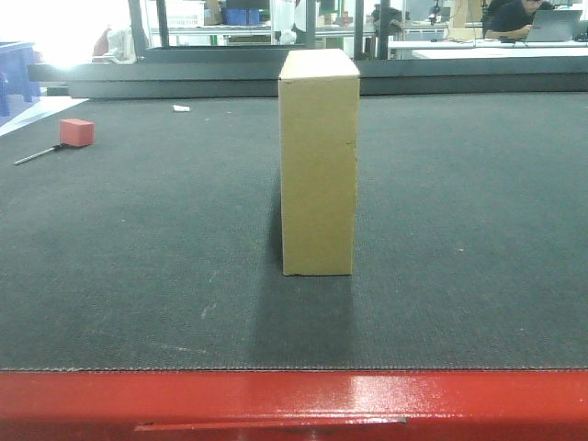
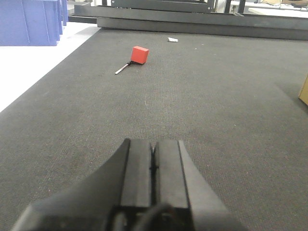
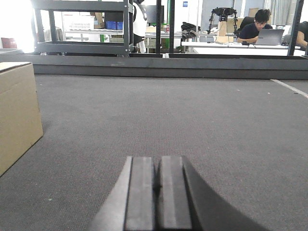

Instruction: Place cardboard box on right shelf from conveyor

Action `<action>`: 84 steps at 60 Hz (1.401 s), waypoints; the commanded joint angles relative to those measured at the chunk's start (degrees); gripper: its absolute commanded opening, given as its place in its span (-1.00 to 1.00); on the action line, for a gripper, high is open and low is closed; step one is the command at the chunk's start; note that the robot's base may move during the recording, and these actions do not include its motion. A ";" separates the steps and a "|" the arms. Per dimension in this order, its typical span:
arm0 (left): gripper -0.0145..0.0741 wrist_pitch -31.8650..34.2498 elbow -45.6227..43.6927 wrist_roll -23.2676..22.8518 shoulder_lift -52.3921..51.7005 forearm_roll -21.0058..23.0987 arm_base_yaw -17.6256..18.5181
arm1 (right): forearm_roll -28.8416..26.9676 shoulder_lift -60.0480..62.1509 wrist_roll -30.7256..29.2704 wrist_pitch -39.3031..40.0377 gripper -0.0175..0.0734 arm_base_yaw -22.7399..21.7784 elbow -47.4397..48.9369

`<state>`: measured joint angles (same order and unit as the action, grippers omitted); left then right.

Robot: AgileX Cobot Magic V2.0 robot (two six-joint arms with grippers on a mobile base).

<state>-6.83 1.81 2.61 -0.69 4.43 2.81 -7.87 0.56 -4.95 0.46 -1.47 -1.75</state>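
Tan and tall, the cardboard box (image 1: 318,165) stood up straight in the middle of the dark grey conveyor (image 1: 138,257), well apart from a small red block (image 1: 77,131). The left gripper (image 2: 153,144) and the right gripper (image 3: 157,161) were both squeezed tight together, holding nothing, one on each side of the box.

Left gripper (image 2: 153,144) and right gripper (image 3: 156,161), each at six o'clock in its wrist view: matte black, flat rectangular, flaring wider toward the base.
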 commanded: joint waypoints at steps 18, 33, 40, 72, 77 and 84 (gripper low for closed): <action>-0.94 4.93 0.48 0.02 -0.84 0.34 -0.04 | 0.56 1.10 -0.12 4.92 -0.49 -0.05 0.28; -0.93 4.93 0.48 0.02 -0.84 0.34 -0.04 | 0.56 1.10 -0.12 4.98 -0.49 -0.05 0.28; -0.94 4.93 0.48 0.02 -0.84 0.34 -0.04 | 0.56 1.10 -0.12 4.98 -0.49 -0.05 0.28; -0.94 4.93 0.48 0.02 -0.84 0.34 -0.04 | 0.56 -3.20 0.81 -3.73 -0.49 -0.05 15.26; -0.94 4.93 0.48 0.02 -0.84 0.34 -0.04 | 0.56 -8.58 0.81 -6.33 -0.42 0.17 21.44; -0.94 4.93 0.48 0.02 -0.84 0.34 -0.04 | 0.56 -16.51 0.82 -7.07 0.01 1.80 27.93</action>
<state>-6.83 1.81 2.61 -0.69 4.43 2.81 -7.87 -10.42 -4.24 -9.96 -0.58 20.62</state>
